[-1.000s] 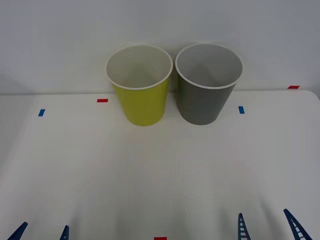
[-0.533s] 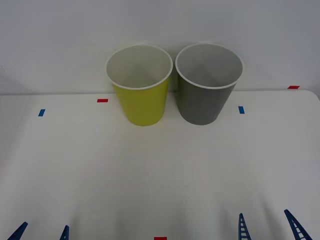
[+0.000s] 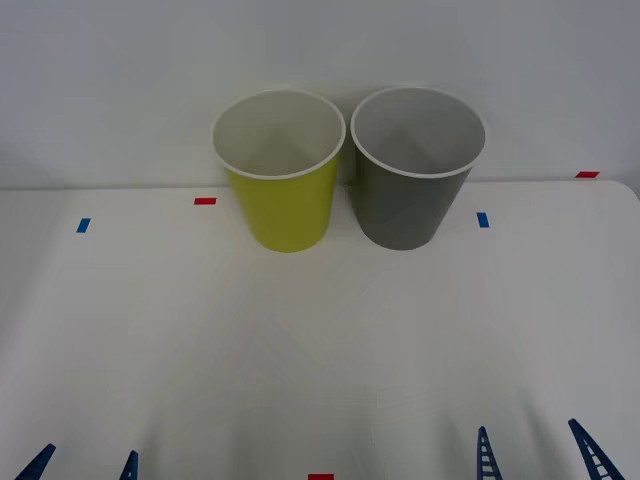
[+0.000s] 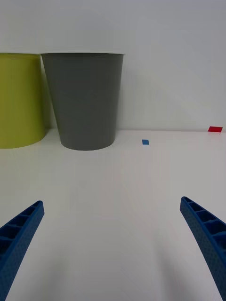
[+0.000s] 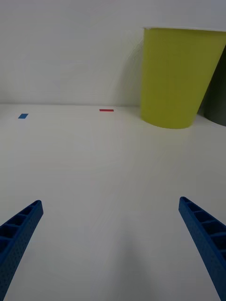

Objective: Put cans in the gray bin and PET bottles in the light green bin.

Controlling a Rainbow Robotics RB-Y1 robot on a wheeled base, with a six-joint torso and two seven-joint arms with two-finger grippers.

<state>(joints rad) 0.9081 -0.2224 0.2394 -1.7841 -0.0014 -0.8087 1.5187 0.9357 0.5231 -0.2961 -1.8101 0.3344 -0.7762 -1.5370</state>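
From the front view we saw our two bins standing upright side by side at the far edge of the white table (image 3: pixel 320 340), against the wall: the light green bin (image 3: pixel 283 200) on our left and the gray bin (image 3: pixel 408 195) on our right, rims nearly touching, mouths open upward so that either arm could drop something in from above. Both looked empty as far as we could see down their pale inner walls, though their floors were partly hidden. No can or bottle lay on the table in this view, so we judged that the sorting either had nothing to act on yet or was already finished; we could not tell which. Our left gripper (image 3: pixel 84 462) and right gripper (image 3: pixel 540 452) sat low at the near edge, well apart from the bins, each with its blue fingers spread wide and nothing between them, a waiting posture. In the right wrist view, the right gripper (image 4: pixel 113 244) faced the gray bin (image 4: pixel 84 99) almost squarely, fingers far apart above bare tabletop, with a blue tape mark (image 4: pixel 145 141) near the bin's base. In the left wrist view, the left gripper (image 5: pixel 110 244) likewise held its fingers apart and empty, pointed toward the light green bin (image 5: pixel 179 80), with a red tape mark (image 5: pixel 106 110) beside it.
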